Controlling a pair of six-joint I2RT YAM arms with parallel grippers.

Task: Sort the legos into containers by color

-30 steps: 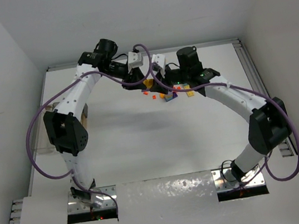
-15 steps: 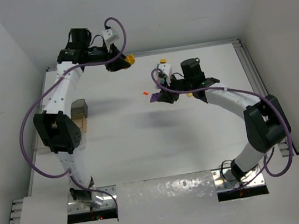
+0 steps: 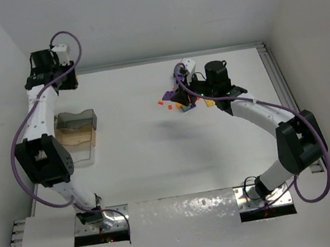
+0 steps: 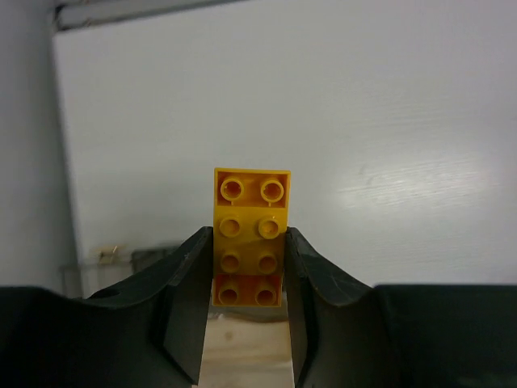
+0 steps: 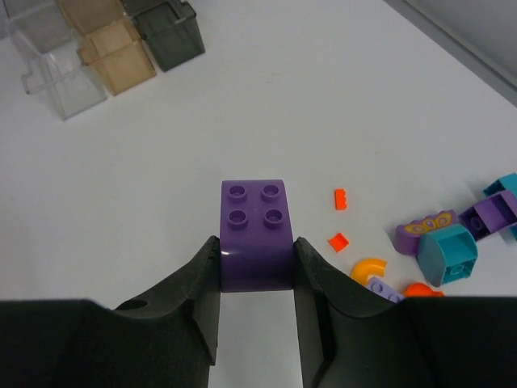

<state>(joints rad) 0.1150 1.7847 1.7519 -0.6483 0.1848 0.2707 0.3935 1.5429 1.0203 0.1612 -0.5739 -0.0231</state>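
Jaws on the right arm (image 3: 263,115) are pinching a purple brick (image 5: 255,242) by its two sides, with its four studs facing up and its near edge curving down, and they are holding it over the white surface (image 5: 242,105). Just beyond it and to the right in the right wrist view, loose legos (image 5: 436,242) are lying scattered on the surface: two tiny orange pieces (image 5: 340,200), a purple piece with a yellow pattern (image 5: 424,229), a teal brick (image 5: 448,255), a yellow-orange arch (image 5: 370,268) and a hollow purple brick (image 5: 493,217). Farther off, at the top left of that view, the containers (image 5: 105,40) are standing together, well apart from the loose legos; one bin is clear, some are tan and one is dark grey. Jaws on the left arm (image 3: 37,118) are pinching a yellow brick (image 4: 250,226), a long piece with two rows of four studs facing the wrist camera. Its lowest part is looking more orange, and whether that is a second piece is hard to tell. Behind it the surface is running back to the wall. Seen from above, the left arm is reaching toward the far left corner, past the containers, while the right arm is bending over the loose legos near the far middle of the surface.
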